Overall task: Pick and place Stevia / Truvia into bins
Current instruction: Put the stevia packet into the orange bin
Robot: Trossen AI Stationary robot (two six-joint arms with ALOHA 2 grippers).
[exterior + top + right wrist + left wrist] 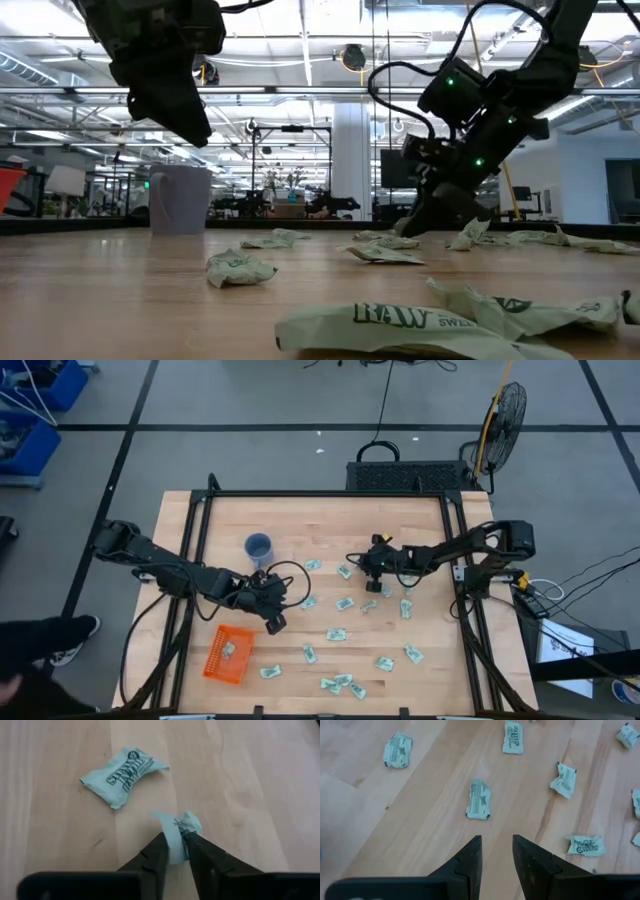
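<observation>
- I see my right gripper (175,851) with jaws pinched on a crumpled sachet (176,832) at the counter (240,780).
- My left gripper (496,862) hovers, jaws slightly apart, empty.

pale green sachets (340,634) scattered; orange basket (227,653) holds one.

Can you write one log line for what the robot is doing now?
right gripper: shut on crumpled pale green paper sachet | left gripper: open, empty
</observation>
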